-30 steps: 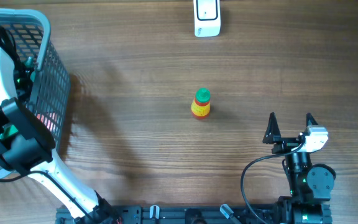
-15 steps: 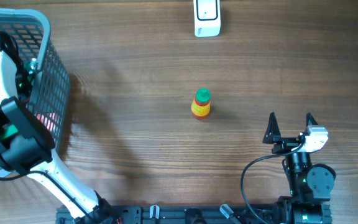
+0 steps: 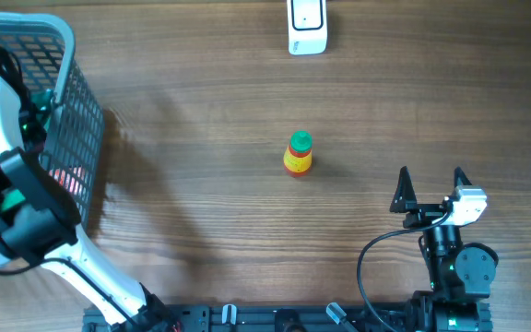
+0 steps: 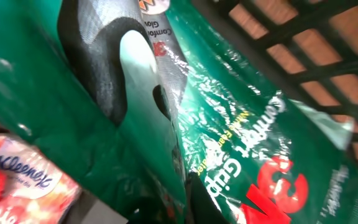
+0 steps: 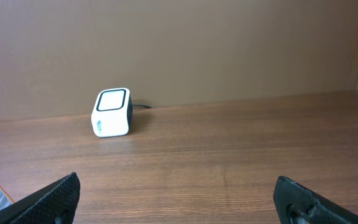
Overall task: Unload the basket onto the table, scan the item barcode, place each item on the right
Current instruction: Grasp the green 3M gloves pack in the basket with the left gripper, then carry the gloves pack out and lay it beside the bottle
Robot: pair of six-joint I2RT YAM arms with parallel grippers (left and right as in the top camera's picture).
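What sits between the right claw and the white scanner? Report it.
Nothing but bare table between the right claw and the scanner, clear in the overhead view; the orange bottle stands off to the side.

overhead: straight down on worktop (image 3: 201,111) | left wrist: pressed close to green packet (image 4: 241,137) inside basket (image 3: 76,101) | right wrist: low, level, sharing white scanner (image 5: 112,112) with overhead
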